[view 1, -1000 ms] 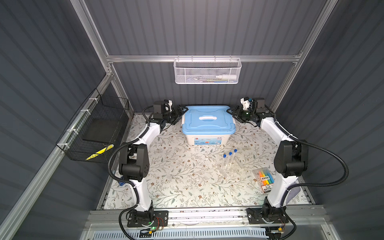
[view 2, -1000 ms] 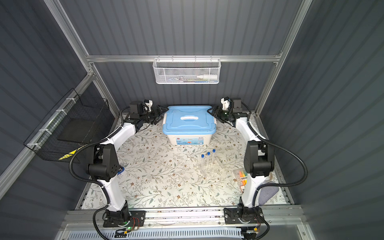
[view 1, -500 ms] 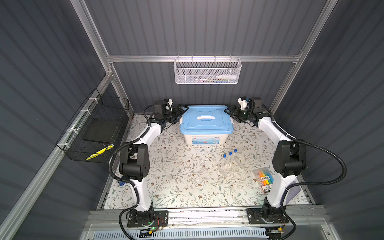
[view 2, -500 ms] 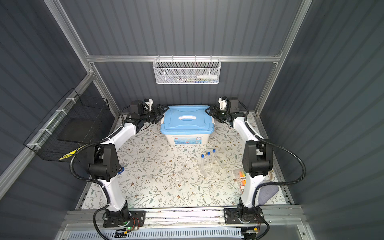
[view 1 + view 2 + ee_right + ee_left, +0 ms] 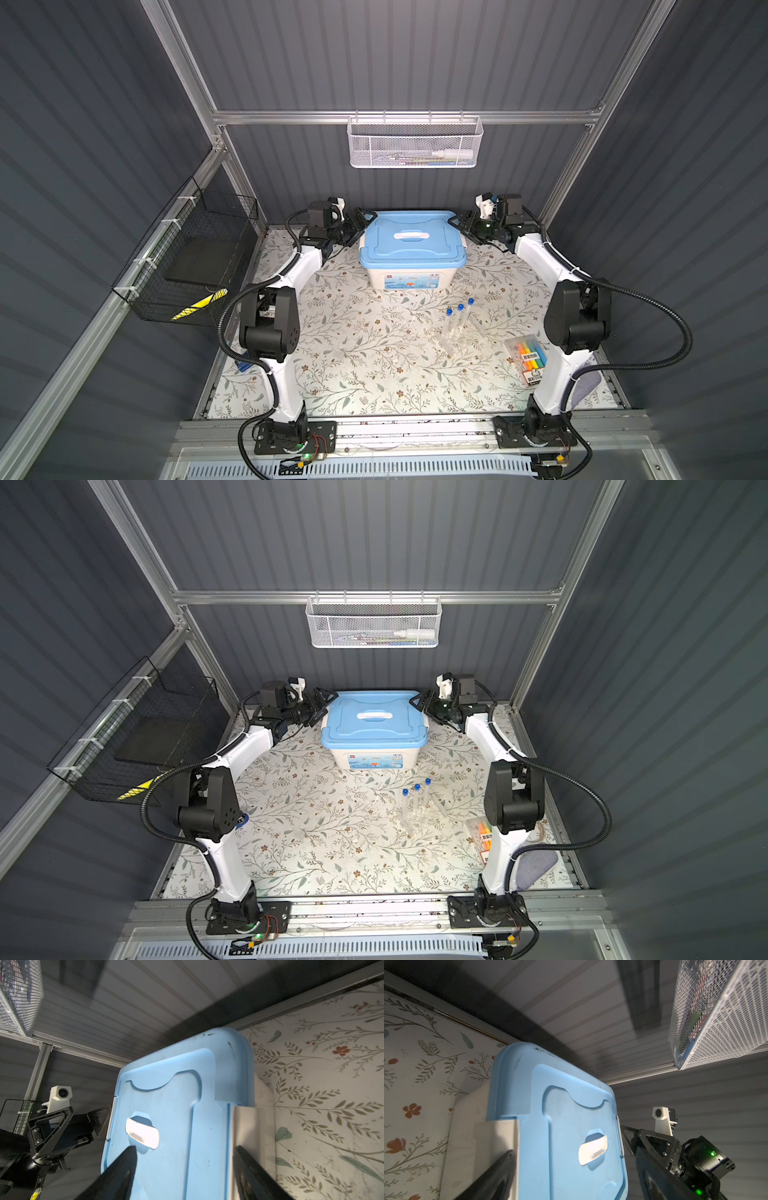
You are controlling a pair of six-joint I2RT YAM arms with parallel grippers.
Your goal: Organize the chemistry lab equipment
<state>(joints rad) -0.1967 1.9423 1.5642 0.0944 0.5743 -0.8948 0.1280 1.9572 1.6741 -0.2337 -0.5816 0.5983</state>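
Left gripper (image 5: 360,221): jaws spread wide at the left end of the storage box (image 5: 411,249), beside its white side clip (image 5: 496,1138); no pinch visible.
Right gripper (image 5: 460,222): spread likewise, astride the right end of the lid (image 5: 170,1088).
Box: at the back of the table (image 5: 353,374), lid still on.
Test tubes (image 5: 459,320): three, clear, blue-capped, upright in the clear rack (image 5: 455,338); mid-table, well apart from the box.
Progress: early, by the look; tubes racked, nothing stowed.
Remaining: likely lid off, rack in; other lab gear not in view.

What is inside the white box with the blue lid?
Nothing inside can be seen: the blue lid covers the white box fully. Only its white handle shows on top.
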